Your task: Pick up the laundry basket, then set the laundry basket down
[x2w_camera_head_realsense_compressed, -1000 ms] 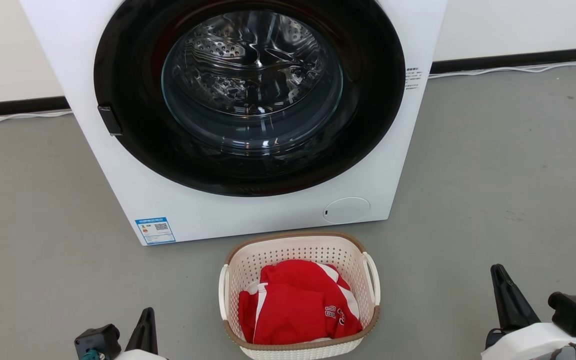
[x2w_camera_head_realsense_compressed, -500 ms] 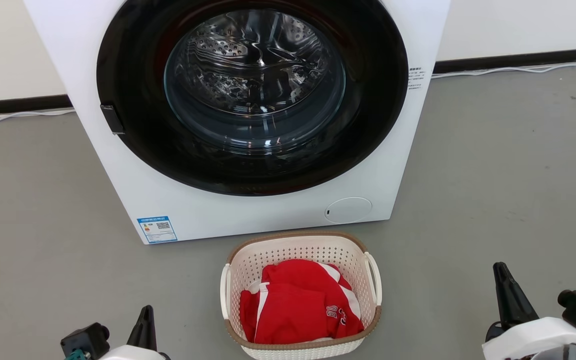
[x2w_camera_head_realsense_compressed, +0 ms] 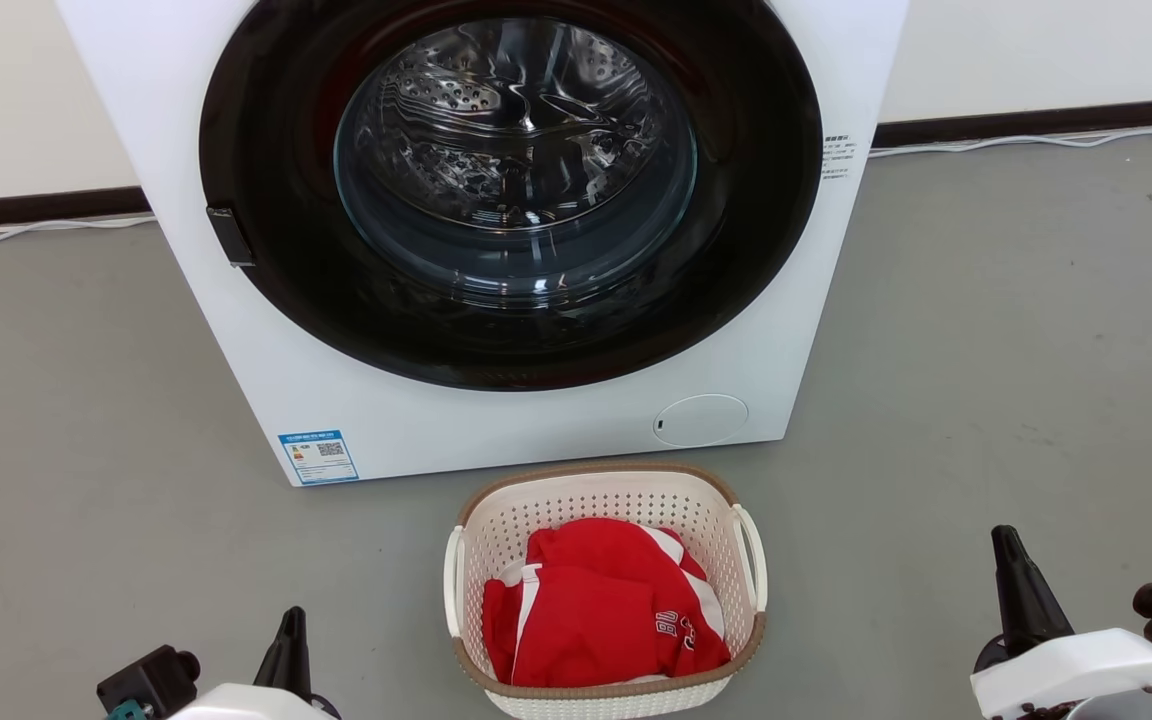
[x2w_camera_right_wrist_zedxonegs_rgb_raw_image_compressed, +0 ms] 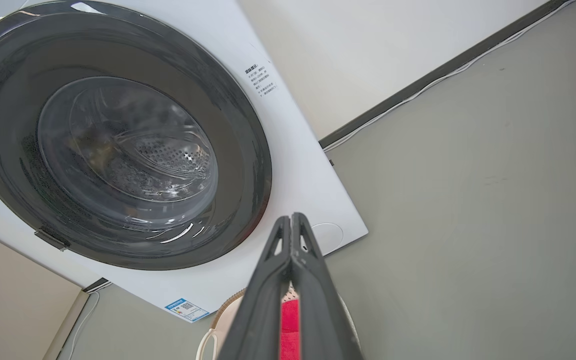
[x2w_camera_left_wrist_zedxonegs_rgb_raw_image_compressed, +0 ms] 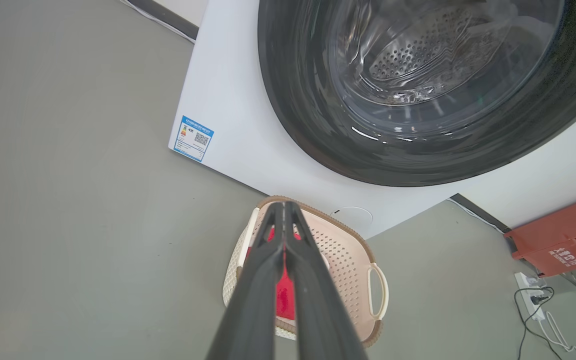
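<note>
Left tool (x2w_camera_head_realsense_compressed: 290,618) closed, well apart from laundry basket (x2w_camera_head_realsense_compressed: 596,469)

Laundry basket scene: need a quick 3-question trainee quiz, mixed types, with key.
1. True or false: the laundry basket stands on the floor in front of the washing machine, touched by neither the left gripper nor the right gripper.
2. What lies in the basket? A) a red garment B) a blue towel C) nothing
3. Fill in: both grippers' jaws are ____.
Key: 1 true; 2 A; 3 shut.
</note>
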{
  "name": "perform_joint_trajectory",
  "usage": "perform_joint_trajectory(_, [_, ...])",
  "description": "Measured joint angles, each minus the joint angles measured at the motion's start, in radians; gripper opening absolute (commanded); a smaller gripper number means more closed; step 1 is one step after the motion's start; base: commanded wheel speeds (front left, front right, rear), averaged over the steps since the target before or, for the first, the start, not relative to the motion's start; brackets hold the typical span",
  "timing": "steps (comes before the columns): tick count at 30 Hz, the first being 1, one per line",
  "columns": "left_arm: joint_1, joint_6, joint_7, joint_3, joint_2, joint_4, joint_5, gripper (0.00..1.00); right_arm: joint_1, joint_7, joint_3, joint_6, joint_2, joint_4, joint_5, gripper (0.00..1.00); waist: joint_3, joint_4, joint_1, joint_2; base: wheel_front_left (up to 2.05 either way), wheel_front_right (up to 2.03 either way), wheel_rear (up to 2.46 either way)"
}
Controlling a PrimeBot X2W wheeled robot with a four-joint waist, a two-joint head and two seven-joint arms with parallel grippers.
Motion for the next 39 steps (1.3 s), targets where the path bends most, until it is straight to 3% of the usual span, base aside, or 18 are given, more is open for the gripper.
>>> perform_joint_trajectory(39, [-0.016,-0.053,0.114,0.052,-0.01,-0.062,-0.421,0.0,-0.004,0.111,-0.046,0.0,0.048,-0.038,0.432,0.0,0.002,0.017,0.0,0.0,0.0,0.0,0.0])
